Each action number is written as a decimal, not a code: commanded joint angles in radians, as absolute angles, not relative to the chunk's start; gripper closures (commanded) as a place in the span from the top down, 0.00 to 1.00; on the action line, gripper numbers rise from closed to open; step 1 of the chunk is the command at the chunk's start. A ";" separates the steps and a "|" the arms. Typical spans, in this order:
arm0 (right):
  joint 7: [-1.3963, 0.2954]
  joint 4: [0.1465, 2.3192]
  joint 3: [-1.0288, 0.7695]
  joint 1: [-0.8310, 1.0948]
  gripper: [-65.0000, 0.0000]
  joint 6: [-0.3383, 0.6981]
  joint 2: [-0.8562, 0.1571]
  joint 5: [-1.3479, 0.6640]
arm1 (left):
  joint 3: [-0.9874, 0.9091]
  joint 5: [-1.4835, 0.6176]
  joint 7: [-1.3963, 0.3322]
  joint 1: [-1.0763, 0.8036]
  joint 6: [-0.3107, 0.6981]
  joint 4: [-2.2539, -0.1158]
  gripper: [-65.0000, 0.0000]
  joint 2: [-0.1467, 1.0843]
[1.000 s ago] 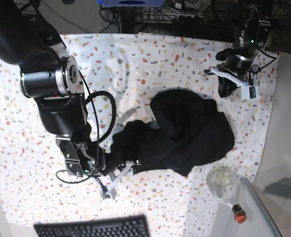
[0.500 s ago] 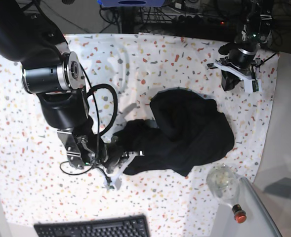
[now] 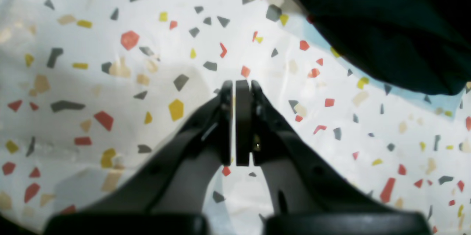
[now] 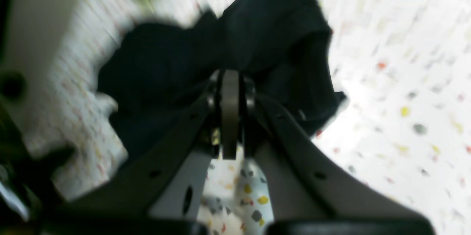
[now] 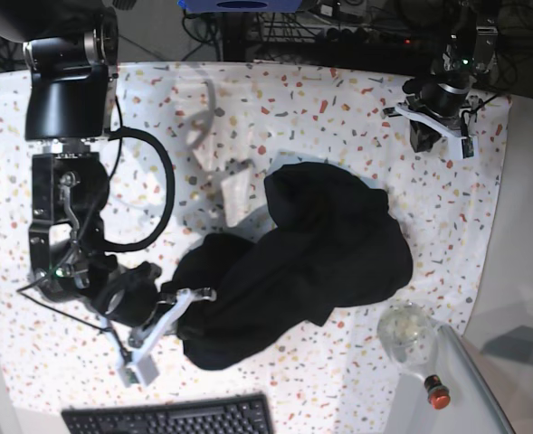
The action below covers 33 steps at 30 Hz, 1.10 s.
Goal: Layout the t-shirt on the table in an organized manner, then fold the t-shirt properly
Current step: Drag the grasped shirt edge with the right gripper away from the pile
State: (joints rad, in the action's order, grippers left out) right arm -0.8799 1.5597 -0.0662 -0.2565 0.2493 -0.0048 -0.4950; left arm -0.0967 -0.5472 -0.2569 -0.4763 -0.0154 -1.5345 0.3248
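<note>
Pinching a fold of the t-shirt (image 5: 311, 253), the right gripper (image 5: 192, 303) is clenching at the crumpled garment's near-left edge, cloth bunching just ahead of its fingers (image 4: 230, 113). The left gripper (image 3: 237, 91) is hovering fully closed on nothing over the table (image 5: 338, 108), well apart from the shirt.

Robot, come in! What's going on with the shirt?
Right gripper shut on t-shirt. Left gripper shut, empty, away from it. T-shirt bunched on table.
</note>
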 commanded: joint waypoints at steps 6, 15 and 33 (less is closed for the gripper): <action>-0.863 1.721 -0.202 -0.189 0.00 0.196 -0.097 -0.489 | -0.102 -0.547 -0.240 -0.475 -0.010 -1.557 0.03 0.334; -0.917 1.810 -0.352 -0.082 0.00 0.197 -0.134 -0.484 | -0.102 -0.547 -0.240 -0.475 -0.010 -1.558 0.41 0.334; -1.059 1.917 -0.374 -0.019 0.56 0.189 -0.147 -0.484 | -0.102 -0.547 -0.240 -0.495 -0.007 -1.558 0.69 0.334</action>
State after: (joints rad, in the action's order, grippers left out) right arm -1.0733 1.9087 -0.3763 -0.0013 0.1799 -0.1410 -0.4618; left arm -0.0967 -0.5472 -0.2581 -0.4885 -0.0132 -1.5406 0.3218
